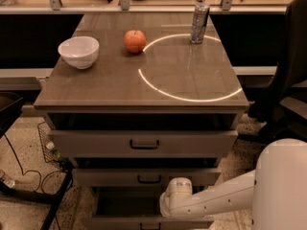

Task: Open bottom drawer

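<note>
Drawers are filling the lower half of the camera view, three of them stacked under a brown worktop [120, 87]. The top drawer [96, 145] is showing the widest front and the biggest dark loop handle. The middle drawer [105, 177] is sitting just under it with a smaller handle. The bottom drawer [115, 223] is lying at the very bottom edge, its front cut off by the frame. It is standing out further than the two above, and a dark hollow is showing behind its front.

A white arm [225, 195] is reaching in from the lower right, and its rounded wrist is hanging just over the bottom drawer's right half. The pincer [167, 212] is sitting at the end of that wrist, low against the bottom drawer and close to its handle. Whether it is spread or pressed together I cannot tell.

On the worktop a white bowl [78, 51] is resting near the left edge, and a red apple [135, 40] is sitting just to its right. A metal can [199, 22] is standing upright toward the back right. A bright ring of light [165, 92] is glowing across the right half. A dark chair [288, 80] is standing at the right, and cables [24, 174] are trailing over the speckled floor at the left.
</note>
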Controlling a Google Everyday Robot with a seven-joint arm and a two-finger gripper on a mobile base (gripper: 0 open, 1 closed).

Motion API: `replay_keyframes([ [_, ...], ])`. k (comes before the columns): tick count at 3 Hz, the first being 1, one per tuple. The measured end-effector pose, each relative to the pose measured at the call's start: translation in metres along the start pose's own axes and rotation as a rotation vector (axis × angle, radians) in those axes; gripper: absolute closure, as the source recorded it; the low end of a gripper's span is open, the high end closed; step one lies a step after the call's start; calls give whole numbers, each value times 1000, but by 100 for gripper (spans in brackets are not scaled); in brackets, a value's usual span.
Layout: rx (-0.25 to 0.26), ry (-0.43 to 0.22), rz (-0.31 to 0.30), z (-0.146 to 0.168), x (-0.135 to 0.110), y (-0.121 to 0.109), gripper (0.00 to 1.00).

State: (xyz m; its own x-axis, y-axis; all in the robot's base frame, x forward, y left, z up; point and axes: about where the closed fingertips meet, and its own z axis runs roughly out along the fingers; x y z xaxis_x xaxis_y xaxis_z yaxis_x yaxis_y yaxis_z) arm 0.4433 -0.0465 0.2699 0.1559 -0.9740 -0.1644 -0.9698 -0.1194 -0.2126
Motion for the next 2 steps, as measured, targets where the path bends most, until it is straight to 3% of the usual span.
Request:
replay_keyframes([
  [2, 24, 27, -55, 4, 22, -3, 100],
])
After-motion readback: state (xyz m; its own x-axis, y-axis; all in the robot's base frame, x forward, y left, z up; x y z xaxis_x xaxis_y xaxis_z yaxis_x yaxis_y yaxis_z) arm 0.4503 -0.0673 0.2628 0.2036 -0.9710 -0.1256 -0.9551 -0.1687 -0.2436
